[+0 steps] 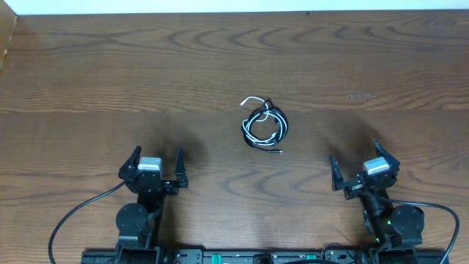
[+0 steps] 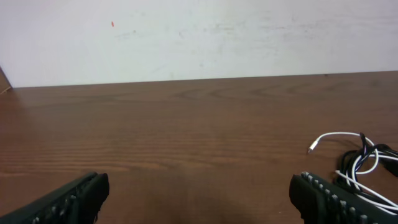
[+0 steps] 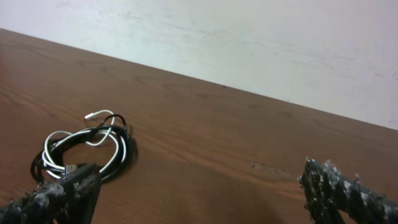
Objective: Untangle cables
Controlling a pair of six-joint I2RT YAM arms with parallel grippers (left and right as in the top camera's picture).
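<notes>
The black and white cables (image 1: 264,125) lie coiled together in one small tangle on the wooden table (image 1: 110,81), at its middle. A white plug end sticks out at the coil's upper left. The coil also shows at the right edge of the left wrist view (image 2: 364,165) and at the left of the right wrist view (image 3: 84,149). My left gripper (image 1: 156,163) is open and empty, near the front edge, left of and nearer than the coil. My right gripper (image 1: 355,163) is open and empty, to the right of and nearer than the coil.
A pale wall (image 2: 199,37) runs along the table's far edge. Thicker black arm cables (image 1: 73,216) trail from both grippers near the front edge.
</notes>
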